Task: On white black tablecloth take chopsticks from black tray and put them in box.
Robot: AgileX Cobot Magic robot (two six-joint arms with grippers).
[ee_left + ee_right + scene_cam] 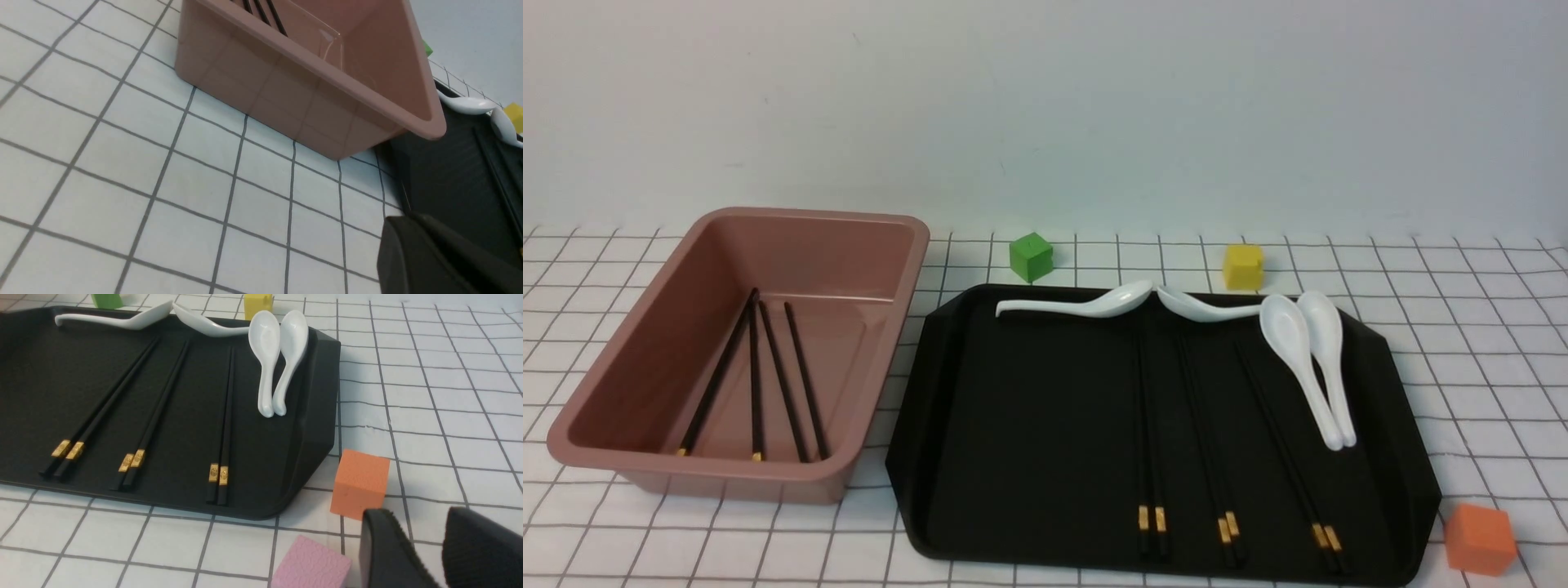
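The pink box (907, 269) stands on the gridded tablecloth (1462, 343) at the left. Several chopsticks lie in it: a plain all-black pair (796, 384), and to its left two sticks with gold at their near ends. The black tray (1029, 425) lies to the right of the box and holds three gold-banded pairs (1205, 433). Neither gripper shows in the front view. My left gripper (408, 218) hangs low over the cloth by the box's (310, 77) near corner, with no gap between its fingers. My right gripper (414, 514) is open and empty beside the tray's (49, 384) near right corner.
Several white spoons (1307, 359) lie along the tray's far and right side. A green cube (1031, 256) and a yellow cube (1242, 266) sit behind the tray. An orange cube (359, 484) and a pink cube (310, 563) sit close to my right gripper.
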